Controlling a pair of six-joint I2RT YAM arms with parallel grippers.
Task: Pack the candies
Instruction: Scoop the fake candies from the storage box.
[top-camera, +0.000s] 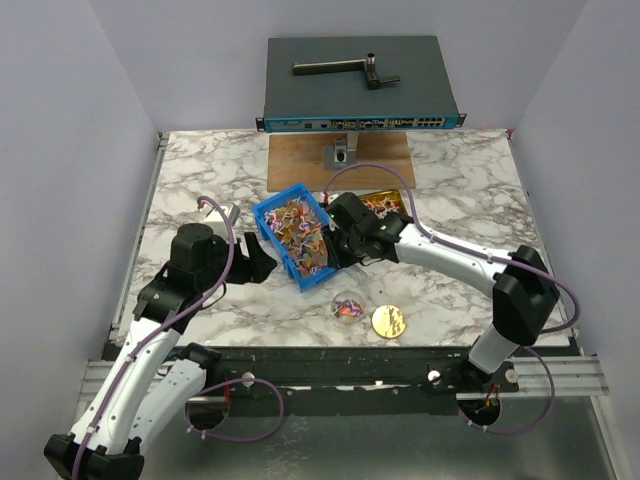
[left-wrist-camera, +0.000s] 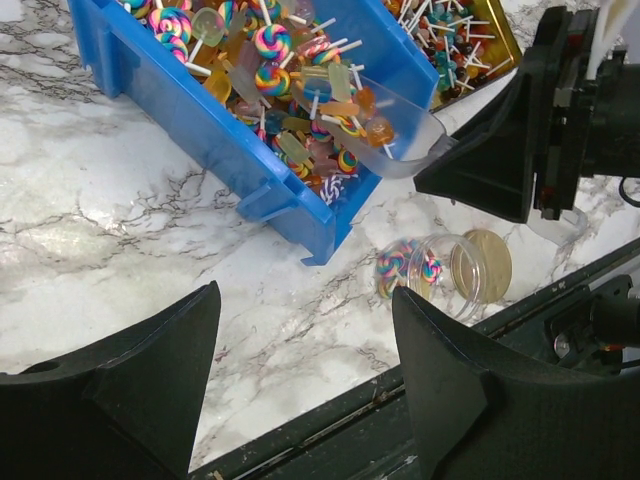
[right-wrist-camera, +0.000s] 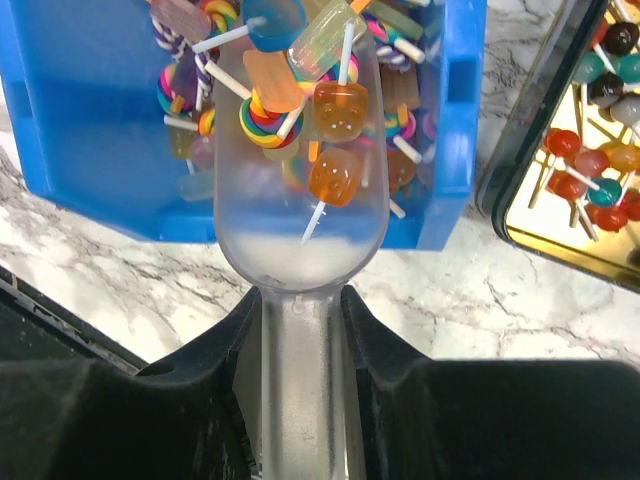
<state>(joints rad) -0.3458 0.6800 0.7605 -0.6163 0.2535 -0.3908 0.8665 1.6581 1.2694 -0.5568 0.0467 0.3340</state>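
Top external: blue bin (top-camera: 264, 220) of candies (top-camera: 300, 235) mid-table, toward far edge. Left gripper (top-camera: 258, 266) beside bin's near-left side, right gripper (top-camera: 342, 250) at its right side. Jar (top-camera: 345, 306) and gold lid (top-camera: 388, 321) by near edge.
Left wrist: left gripper spread wide, empty.
Right wrist: right gripper clamped on clear scoop (right-wrist-camera: 300, 262) handle. Scoop bowl holds candies over bin.

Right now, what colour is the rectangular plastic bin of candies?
The rectangular plastic bin is blue; clearest in left wrist view.

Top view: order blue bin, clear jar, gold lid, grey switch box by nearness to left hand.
1. Blue plastic bin, beside the left hand.
2. Clear round jar, front centre.
3. Round gold disc lid, right of the jar.
4. Grey metal switch box, far back.
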